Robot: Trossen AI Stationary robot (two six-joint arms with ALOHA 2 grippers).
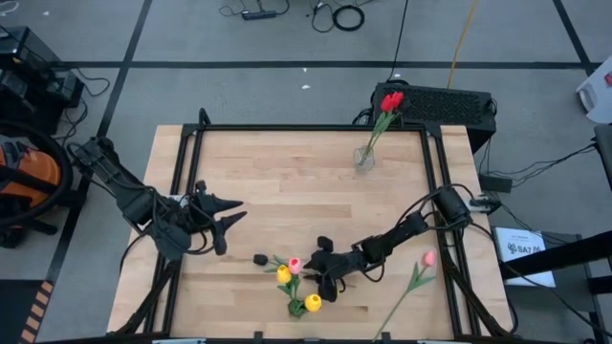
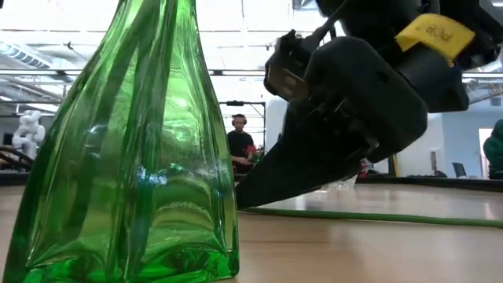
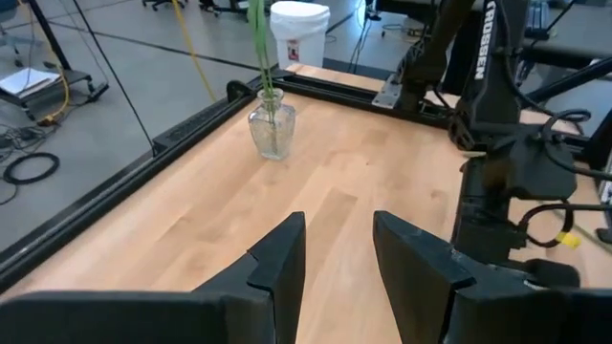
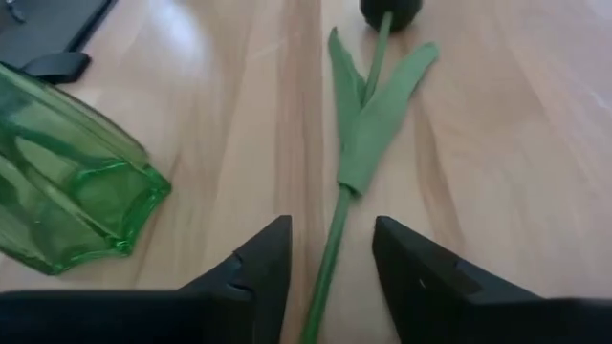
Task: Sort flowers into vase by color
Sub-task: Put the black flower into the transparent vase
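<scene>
Looking straight down, the right gripper (image 1: 320, 277) lies low by yellow tulips (image 1: 284, 274) and a pink tulip (image 1: 295, 264) near the table's (image 1: 287, 182) front edge; another pink tulip (image 1: 429, 258) lies apart, and red tulips (image 1: 391, 101) stand in a clear vase (image 1: 364, 158). The left gripper (image 1: 229, 212) waits over the left side. At table level, a green vase (image 2: 130, 157) fills the foreground. Left wrist: jaws parted, empty. Right wrist: open fingers (image 4: 258, 263) straddle a black tulip's (image 4: 390, 11) stem, beside the green vase.

We're in a robotics lab: a wooden table (image 1: 287, 182) framed in black rails on grey taped floor, cables (image 1: 335, 14) trailing about, a person (image 2: 240, 141) in headphones working under bright ceiling lights behind.
</scene>
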